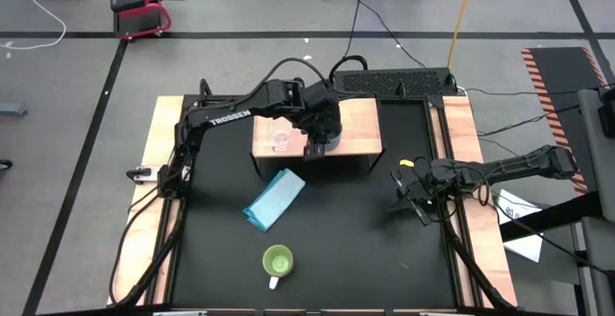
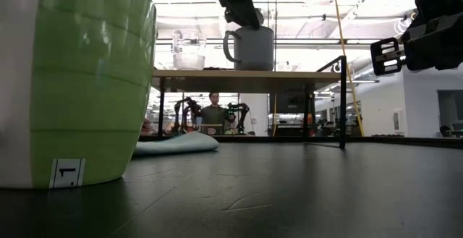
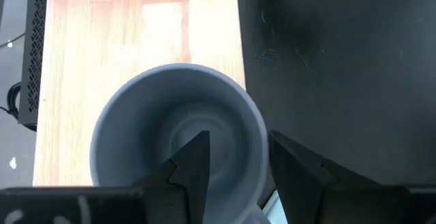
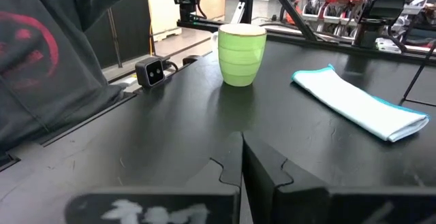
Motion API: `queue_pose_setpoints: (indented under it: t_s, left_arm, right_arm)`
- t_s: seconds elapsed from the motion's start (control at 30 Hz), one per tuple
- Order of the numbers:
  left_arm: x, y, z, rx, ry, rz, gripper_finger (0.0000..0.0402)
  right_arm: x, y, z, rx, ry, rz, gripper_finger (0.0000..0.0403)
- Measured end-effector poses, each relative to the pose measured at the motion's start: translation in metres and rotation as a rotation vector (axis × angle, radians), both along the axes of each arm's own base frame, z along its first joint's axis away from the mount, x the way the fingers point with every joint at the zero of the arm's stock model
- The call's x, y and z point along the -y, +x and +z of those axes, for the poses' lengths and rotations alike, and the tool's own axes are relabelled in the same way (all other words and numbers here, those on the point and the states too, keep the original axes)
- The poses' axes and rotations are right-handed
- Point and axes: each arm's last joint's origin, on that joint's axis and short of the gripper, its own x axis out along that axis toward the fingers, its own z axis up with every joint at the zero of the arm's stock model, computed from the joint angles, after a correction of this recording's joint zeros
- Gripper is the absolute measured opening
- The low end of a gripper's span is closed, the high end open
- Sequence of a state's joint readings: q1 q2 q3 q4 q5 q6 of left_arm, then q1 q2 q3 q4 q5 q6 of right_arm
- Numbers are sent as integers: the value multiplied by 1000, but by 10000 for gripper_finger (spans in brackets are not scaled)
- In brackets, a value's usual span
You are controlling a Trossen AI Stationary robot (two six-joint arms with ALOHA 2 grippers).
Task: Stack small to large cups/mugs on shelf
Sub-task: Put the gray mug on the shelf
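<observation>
The light-wood shelf (image 1: 357, 124) stands at the table's far middle. On it rest, on their bases, a small clear glass cup (image 1: 281, 140) (image 2: 188, 50) and a grey-blue mug (image 1: 334, 143) (image 2: 252, 48) (image 3: 146, 125). My left gripper (image 3: 238, 149) (image 2: 242, 15) hangs open over the mug's rim, slanting down. One finger (image 3: 194, 159) is inside the mug and the other (image 3: 300, 169) outside its wall, with a gap showing at the inner finger. The lime-green mug (image 1: 277, 261) (image 4: 242, 54) stands upright near the table's front edge. My right gripper (image 1: 411, 193) (image 4: 242, 157) waits shut at the right side.
A light blue folded cloth (image 1: 274, 199) (image 4: 357, 105) lies on the black table top between the shelf and the green mug. Wooden side strips (image 1: 159, 153) border the table. A person sits in the room beyond the shelf (image 2: 213, 115).
</observation>
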State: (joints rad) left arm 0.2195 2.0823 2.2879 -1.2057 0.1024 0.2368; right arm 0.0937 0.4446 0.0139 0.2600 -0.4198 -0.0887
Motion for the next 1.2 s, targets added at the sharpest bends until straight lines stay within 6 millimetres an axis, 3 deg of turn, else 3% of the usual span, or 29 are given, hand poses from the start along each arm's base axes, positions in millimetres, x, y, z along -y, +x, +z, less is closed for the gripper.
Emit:
queue_pose_setpoints:
  t_s: [0.3, 0.67, 1.2]
  left_arm:
    - [0, 0, -2, -5, -8, 13, 149]
    - [-1, 6, -27, -52, -25, 22, 144]
    - [0, 5, -26, -45, -55, 17, 97]
  right_arm:
    - [0, 0, 0, 1, -1, 0, 0]
    - [0, 0, 0, 1, -1, 0, 0]
    - [0, 0, 0, 1, -1, 0, 0]
